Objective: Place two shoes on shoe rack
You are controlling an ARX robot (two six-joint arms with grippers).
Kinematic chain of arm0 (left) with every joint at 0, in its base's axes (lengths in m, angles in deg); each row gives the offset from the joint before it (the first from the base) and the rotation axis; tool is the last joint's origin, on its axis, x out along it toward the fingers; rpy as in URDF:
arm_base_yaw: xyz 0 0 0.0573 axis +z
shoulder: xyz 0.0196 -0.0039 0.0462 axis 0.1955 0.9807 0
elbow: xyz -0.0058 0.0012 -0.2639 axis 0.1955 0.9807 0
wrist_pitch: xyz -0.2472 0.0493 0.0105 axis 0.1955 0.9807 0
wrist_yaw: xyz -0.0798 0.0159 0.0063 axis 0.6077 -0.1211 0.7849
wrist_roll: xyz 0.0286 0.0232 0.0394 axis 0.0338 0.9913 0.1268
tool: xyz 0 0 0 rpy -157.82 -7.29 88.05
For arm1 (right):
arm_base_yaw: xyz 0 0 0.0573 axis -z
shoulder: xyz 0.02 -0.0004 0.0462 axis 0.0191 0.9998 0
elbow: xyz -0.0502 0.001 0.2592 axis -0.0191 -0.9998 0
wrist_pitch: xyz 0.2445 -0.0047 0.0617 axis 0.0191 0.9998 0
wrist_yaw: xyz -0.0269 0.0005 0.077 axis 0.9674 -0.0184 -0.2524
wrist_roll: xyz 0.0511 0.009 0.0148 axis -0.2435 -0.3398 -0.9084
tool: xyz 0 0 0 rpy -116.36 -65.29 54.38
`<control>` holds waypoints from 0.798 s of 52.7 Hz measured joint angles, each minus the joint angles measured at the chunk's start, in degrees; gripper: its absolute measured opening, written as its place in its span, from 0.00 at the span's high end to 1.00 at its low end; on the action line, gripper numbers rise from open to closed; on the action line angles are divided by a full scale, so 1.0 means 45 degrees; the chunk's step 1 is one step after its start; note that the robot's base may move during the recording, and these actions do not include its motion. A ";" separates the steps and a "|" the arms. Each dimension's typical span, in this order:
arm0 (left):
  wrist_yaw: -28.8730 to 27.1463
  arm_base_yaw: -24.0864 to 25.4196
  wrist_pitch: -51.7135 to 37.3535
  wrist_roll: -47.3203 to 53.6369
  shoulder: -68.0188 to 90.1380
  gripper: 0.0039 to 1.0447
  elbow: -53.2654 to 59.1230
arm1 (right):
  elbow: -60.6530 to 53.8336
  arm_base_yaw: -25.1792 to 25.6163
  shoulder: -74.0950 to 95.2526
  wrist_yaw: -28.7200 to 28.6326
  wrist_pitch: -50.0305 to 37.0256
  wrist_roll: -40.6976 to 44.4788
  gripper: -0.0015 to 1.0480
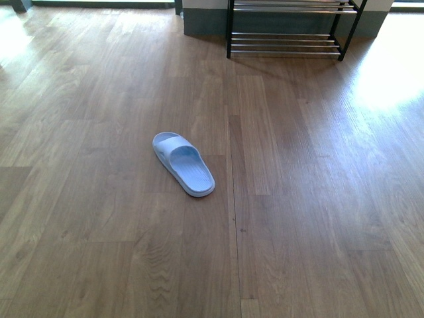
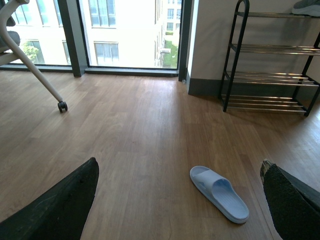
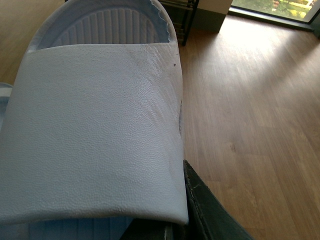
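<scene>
We stand on a wide wood floor (image 1: 318, 218). Across it, against the grey-skirted wall (image 2: 210, 45), stands the shoe rack (image 1: 285, 40): a black frame with tiers of chrome bars. The left wrist view shows more of its tiers. On the top one, cut off by the picture's edge, sits a grey thing (image 2: 307, 6) that we cannot name.

A pale blue slide (image 1: 183, 163) lies sole down on the floor, well apart from the rack. It lies at a slant, with its strap end the farther from us.

A second slide (image 3: 95, 130) of the same pale blue fills the right wrist view, strap towards the camera. The right gripper (image 3: 170, 227) has hold of it. One dark finger (image 3: 210, 210) presses its edge, and the other is hidden.

The left gripper (image 2: 178, 164) is spread wide with nothing between its fingers.

A white chair leg (image 2: 30, 62) on a caster stands by the window (image 2: 125, 32).
</scene>
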 joint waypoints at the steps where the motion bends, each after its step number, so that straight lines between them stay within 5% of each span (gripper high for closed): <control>1: 0.0000 0.0000 0.0000 0.0000 0.0000 0.09 0.0000 | 0.0000 0.0000 0.0000 0.0000 0.0000 0.0000 0.98; 42: 0.0000 0.0000 -0.0005 0.0000 0.0000 0.09 0.0000 | -0.0010 0.0005 0.0000 0.0000 0.0010 0.0000 0.98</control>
